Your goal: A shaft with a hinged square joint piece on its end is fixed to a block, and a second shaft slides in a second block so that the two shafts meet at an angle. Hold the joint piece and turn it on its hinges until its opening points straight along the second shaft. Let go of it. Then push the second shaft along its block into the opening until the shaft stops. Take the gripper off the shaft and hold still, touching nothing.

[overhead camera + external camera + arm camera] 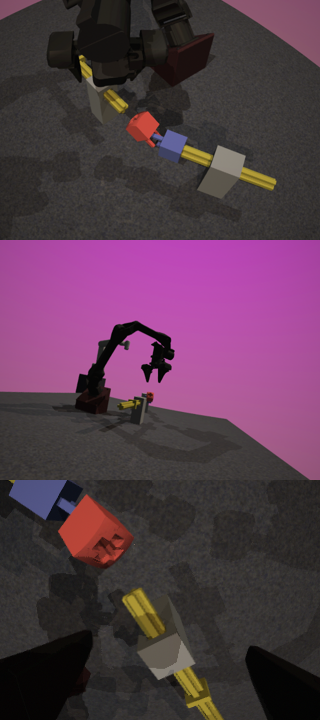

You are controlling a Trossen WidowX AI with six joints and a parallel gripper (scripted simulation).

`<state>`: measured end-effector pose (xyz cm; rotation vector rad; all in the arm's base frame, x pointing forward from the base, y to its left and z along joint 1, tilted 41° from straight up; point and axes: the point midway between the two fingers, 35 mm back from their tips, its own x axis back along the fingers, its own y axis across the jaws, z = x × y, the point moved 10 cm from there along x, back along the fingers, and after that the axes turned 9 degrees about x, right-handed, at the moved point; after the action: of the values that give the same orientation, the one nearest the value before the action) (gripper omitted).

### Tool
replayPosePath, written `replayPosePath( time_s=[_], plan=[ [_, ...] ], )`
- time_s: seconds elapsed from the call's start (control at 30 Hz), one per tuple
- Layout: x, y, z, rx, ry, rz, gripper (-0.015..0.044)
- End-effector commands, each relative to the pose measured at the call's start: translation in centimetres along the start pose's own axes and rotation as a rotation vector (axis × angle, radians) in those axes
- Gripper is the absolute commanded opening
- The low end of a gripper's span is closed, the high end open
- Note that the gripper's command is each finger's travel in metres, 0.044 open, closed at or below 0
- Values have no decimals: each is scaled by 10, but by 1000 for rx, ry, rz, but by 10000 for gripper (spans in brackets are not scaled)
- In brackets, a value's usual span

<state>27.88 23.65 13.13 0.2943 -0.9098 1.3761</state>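
The red joint piece (143, 126) (150, 397) (87, 527) is hinged to a blue part (173, 144) (37, 495) on the first shaft (197, 155). Its cross-shaped opening faces the near end of the second yellow shaft (116, 100) (126, 404) (142, 612) across a gap; whether it is exactly in line I cannot tell. The second shaft passes through its grey block (99, 111) (137, 414) (165, 657), with its collar (197, 695) beyond the block. My gripper (153, 382) (171, 646) is open and empty, above the second block and touching nothing.
The first shaft's grey block (227, 160) stands at the lower right in the top view. The arm's dark red base (192, 60) (93, 401) stands beside the shafts. A grey arm-like shape (103, 343) shows behind the arm in the exterior view.
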Motion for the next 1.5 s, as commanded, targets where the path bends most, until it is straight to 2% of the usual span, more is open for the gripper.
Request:
replayPosePath(
  time_s=[0.0,0.8,1.07,1.47],
  plan=[
    [-2,2,-1,116,14,12,440],
    [-10,10,-10,870,97,38,440],
    [-13,10,-10,891,100,38,440],
    [-64,12,-17,890,104,36,440]
  ],
)
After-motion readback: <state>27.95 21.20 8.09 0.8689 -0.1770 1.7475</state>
